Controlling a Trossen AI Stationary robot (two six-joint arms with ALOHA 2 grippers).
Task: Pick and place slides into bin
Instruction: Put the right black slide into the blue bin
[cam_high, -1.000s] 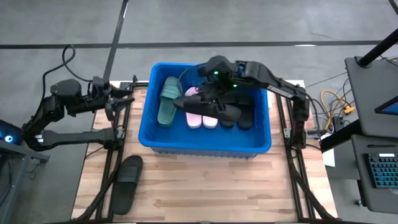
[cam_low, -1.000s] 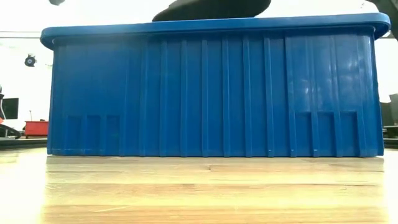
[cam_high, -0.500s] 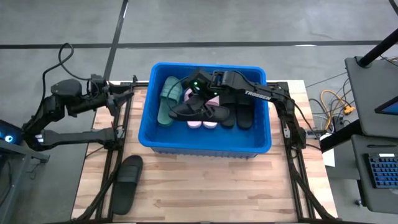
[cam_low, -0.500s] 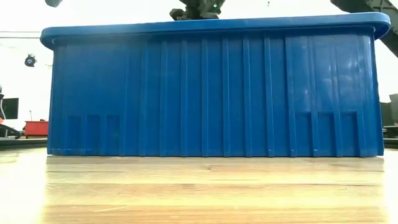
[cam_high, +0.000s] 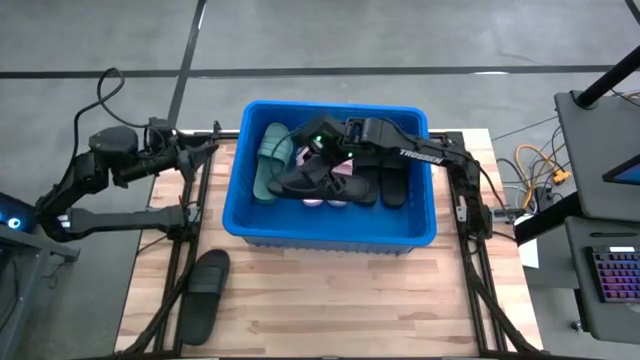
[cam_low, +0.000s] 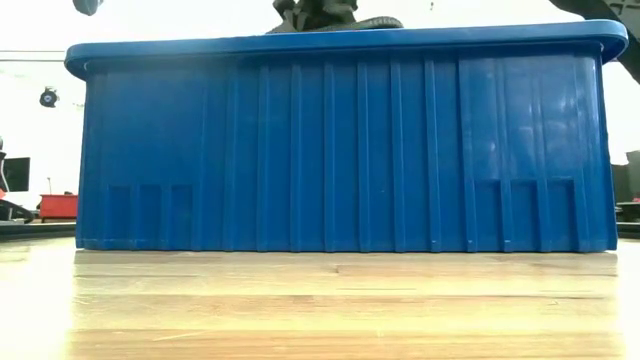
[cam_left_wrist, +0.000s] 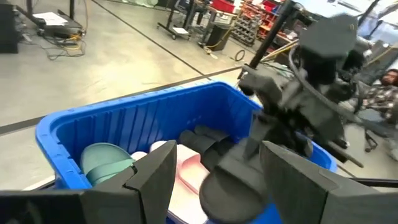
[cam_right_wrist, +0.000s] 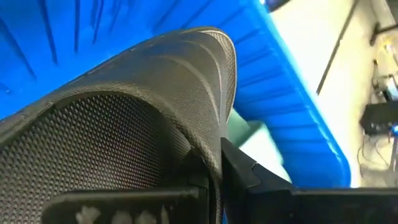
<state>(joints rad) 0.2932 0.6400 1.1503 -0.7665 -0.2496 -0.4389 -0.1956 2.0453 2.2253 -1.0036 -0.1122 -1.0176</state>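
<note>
The blue bin (cam_high: 330, 232) stands mid-table and fills the low view (cam_low: 340, 140). Inside lie green slides (cam_high: 270, 160), pink slides (cam_high: 322, 198) and black slides (cam_high: 392, 185). My right gripper (cam_high: 322, 152) reaches in from the far right and is shut on one black slide (cam_high: 325, 182), which lies crosswise above the pink ones. Another black slide (cam_high: 205, 292) lies flat on the table, near left of the bin. My left gripper (cam_left_wrist: 214, 180) hovers open and empty at the table's far left, facing the bin. My right gripper pinches a rim of the black slide (cam_right_wrist: 214, 163) between its two fingers, about midway along its length. Strap or sole edge, I cannot tell. The fingers slant down from the far right and lie across the slide. The slide hangs roughly level, part of it (cam_low: 375, 22) still above the bin's rim.
The bin's near wall (cam_low: 340, 140) blocks the low view of what is inside. Bare wooden tabletop (cam_high: 330, 300) stretches between the bin and the near edge. Frame rails run along both sides of the table (cam_high: 185, 250).
My right gripper has come down over the bin and gone toward the table's left, rolling as it went, still shut on the black slide. The slide has come lower but still shows above the rim, over the pink slides.
</note>
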